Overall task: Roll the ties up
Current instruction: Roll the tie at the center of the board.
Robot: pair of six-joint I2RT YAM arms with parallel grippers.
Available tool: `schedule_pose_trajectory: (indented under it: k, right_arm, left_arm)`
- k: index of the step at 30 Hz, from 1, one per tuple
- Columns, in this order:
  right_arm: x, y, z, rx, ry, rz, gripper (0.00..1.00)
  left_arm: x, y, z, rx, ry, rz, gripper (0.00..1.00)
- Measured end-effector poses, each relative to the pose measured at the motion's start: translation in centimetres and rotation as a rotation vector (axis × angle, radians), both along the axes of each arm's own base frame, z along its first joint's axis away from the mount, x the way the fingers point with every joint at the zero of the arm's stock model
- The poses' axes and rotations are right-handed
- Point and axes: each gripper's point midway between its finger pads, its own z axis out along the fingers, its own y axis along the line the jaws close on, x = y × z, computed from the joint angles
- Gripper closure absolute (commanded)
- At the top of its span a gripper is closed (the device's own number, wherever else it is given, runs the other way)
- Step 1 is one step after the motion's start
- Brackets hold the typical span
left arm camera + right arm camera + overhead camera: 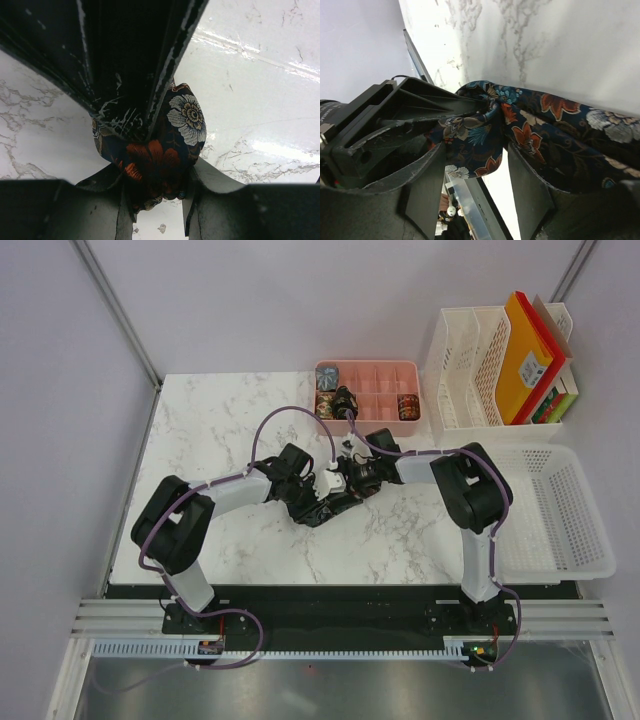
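Centrally, dark floral tie (161, 155) between the left jaws.

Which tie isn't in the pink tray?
The dark flowery tie, pinched in the left fingers; the other rolled ties sit in the pink tray.

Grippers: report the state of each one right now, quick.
Left gripper: closed on the flowered tie.
Right gripper: open, straddling the same tie with a gap showing on one side.
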Motion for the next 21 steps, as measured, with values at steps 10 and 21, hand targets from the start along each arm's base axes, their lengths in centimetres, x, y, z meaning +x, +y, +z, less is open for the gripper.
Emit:
schedule_pose_trajectory:
  k: [10, 21]
  right_arm:
    - [0.2, 1.1, 2.0, 0.089, -0.025, 0.016, 0.42]
    - [-0.4, 1.4, 1.4, 0.072, -0.069, 0.061, 0.93]
  left_arm:
    - [0.0, 0.0, 0.0, 0.001, 0.001, 0.000, 0.88]
    - [0.0, 0.0, 0.0, 0.003, 0.000, -0.005, 0.75]
